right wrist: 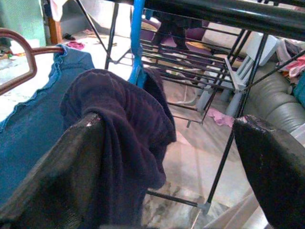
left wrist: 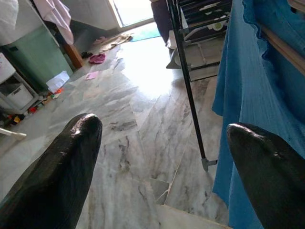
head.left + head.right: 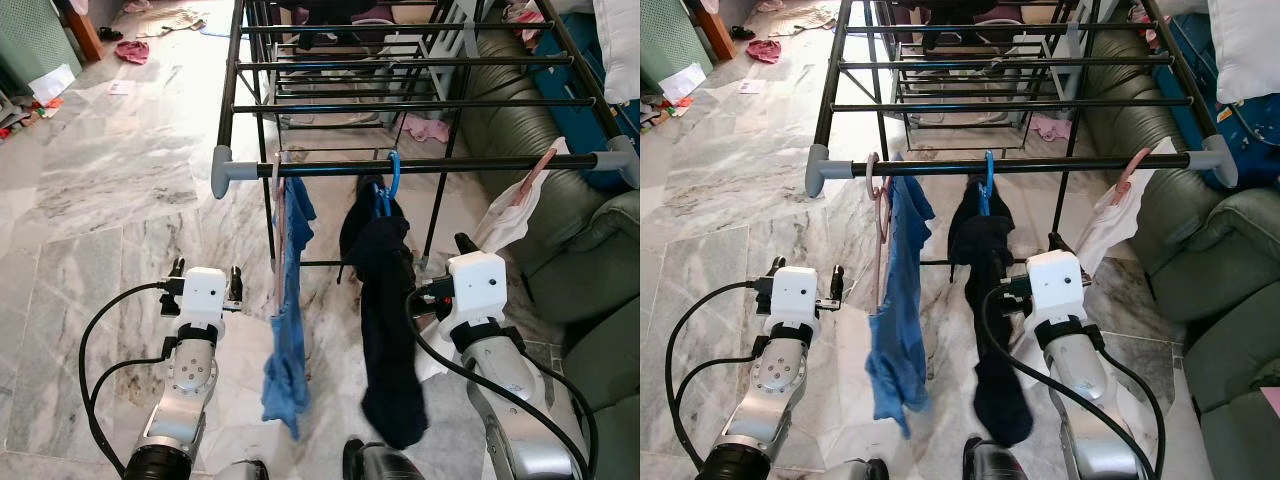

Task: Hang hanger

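One blue hanger (image 3: 392, 180) on the rail (image 3: 440, 163) — just above the right gripper (image 1: 167, 157), fingers apart.

Head pair downward; wrist cameras forward

3 garments (image 3: 381, 320) on rack rail (image 3: 430, 164)

No legible text or labels anywhere.
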`<state>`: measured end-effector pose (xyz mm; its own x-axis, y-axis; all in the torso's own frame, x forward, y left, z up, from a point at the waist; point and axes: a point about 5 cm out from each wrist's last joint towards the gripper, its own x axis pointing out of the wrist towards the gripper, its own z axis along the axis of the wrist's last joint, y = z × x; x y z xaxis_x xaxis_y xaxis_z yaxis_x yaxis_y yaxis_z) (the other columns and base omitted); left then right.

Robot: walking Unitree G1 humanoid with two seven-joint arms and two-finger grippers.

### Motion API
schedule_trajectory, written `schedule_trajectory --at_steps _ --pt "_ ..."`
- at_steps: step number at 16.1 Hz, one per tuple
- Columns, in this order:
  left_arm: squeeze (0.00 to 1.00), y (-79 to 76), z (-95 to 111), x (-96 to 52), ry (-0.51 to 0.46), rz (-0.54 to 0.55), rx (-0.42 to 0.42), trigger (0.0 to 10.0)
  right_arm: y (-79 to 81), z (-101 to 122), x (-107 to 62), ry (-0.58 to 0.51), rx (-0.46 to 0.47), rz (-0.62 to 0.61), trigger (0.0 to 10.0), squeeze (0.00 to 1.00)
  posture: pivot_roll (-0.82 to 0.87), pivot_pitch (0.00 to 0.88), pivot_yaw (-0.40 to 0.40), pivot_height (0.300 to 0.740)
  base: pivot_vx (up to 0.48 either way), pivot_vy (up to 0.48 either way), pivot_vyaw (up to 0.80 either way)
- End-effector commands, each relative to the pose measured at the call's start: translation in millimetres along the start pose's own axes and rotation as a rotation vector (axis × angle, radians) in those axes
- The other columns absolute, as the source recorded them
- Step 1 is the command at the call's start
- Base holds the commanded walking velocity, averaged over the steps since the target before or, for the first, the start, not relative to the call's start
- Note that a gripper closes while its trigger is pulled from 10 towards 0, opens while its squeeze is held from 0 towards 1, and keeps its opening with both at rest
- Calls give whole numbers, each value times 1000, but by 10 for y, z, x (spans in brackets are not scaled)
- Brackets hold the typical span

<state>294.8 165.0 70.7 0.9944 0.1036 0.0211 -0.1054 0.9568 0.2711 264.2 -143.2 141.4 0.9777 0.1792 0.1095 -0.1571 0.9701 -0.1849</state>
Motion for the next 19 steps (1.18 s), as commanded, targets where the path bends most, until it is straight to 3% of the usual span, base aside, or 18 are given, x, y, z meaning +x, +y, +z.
schedule_trajectory --at_steps 1,10,19 --pt "0 -13 -9 -6 12 -11 9 10000 -4 -32 -17 11 11 -16 10000 0 -141 135 19 740 0 0 0" --pt "0 -53 69 88 -5 -46 16 10000 7 -89 -32 30 59 -55 10000 0 -153 131 60 740 -223 0 0" --pt "0 -80 39 28 2 -74 20 10000 76 -121 -131 59 73 -53 10000 0 -159 177 63 740 -264 0 0"
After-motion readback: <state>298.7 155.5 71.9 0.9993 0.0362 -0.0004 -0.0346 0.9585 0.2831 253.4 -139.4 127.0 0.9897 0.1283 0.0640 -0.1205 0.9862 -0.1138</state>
